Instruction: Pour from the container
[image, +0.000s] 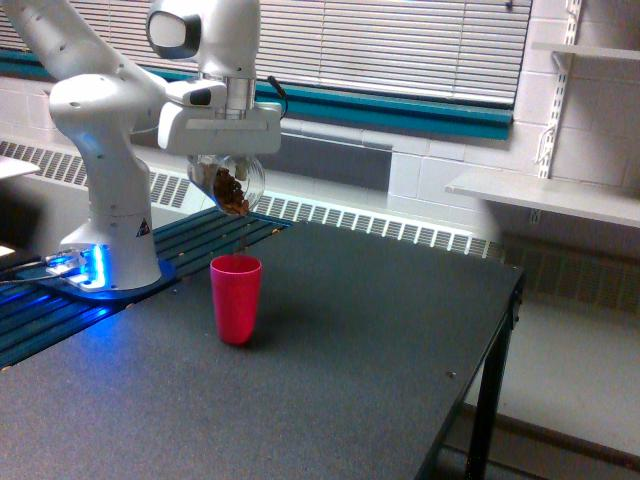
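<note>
I was mid-pour, claw (226, 160) clamped on the tipped glass mug (228, 182) above the red cup (237, 298) on the worktop (360, 340), so next I'd probably need more tilt.

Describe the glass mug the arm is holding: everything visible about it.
The glass mug is small, clear and rounded, and looks like glass. The gripper holds it from above, hanging just under the white hand. It is tipped well over on its side, with brown granular stuff gathered at its lower edge. It hangs in the air above the upright red cup, touching nothing but the gripper. Its handle cannot be made out, and no clear stream shows falling from it.
</note>
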